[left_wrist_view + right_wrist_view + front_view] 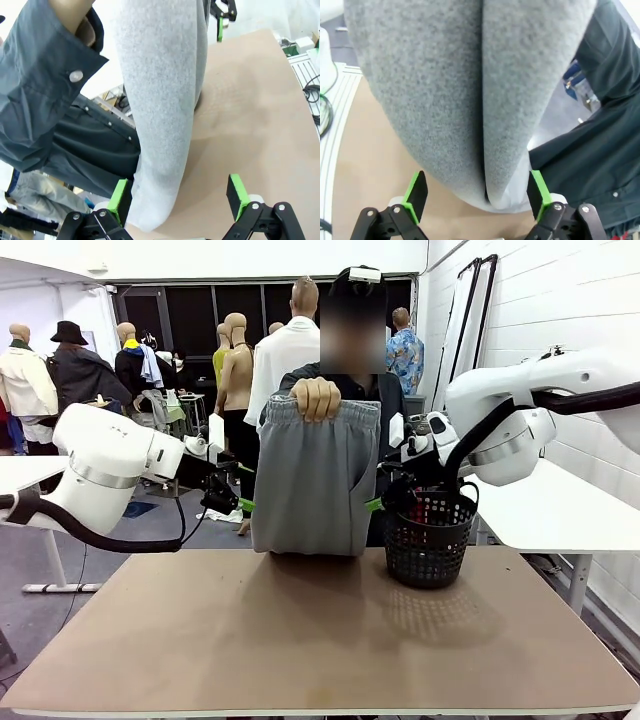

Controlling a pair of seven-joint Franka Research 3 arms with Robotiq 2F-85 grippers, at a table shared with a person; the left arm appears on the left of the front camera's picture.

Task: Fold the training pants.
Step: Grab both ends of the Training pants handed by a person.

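Observation:
A person's hand (pixel 317 397) holds the light grey training pants (pixel 315 480) up by the waistband at the table's far edge; they hang doubled over, the lower fold near the tabletop. My left gripper (pixel 243 502) stands open at the pants' left edge. In the left wrist view the cloth (pixel 160 110) hangs just ahead of the green pads (pixel 119 197), its lower edge between them. My right gripper (pixel 375 504) stands open at the pants' right edge; in the right wrist view the folded cloth (pixel 465 95) hangs between its pads (pixel 538 192).
A black mesh basket (pixel 431 533) stands on the brown table (pixel 320 640) at the far right, just beside my right gripper. The person in a dark shirt (pixel 55 115) stands behind the pants. White tables flank both sides.

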